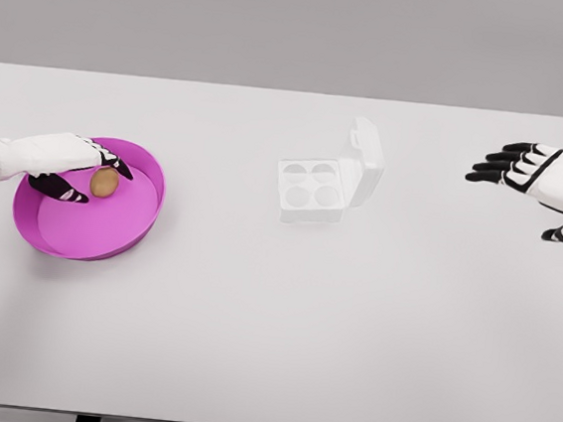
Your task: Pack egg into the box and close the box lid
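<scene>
A magenta bowl (79,236) is seen nearest on the white table (268,349), at the left. Over its far rim the left hand (61,165) is reached in, and a brown egg (104,183) is enclosed between thumb and fingers (whether it is lifted off the bowl floor cannot be told). Well to the right of those fingers a white egg box (311,189) with 4 cups is set, its lid (364,159) raised. The right hand (539,176) is held above the table's right edge, fingers spread and holding nothing.

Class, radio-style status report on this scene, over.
Left hand closing around egg in pink bowl. Right hand open, idle. Egg box open, empty. Path clear.
</scene>
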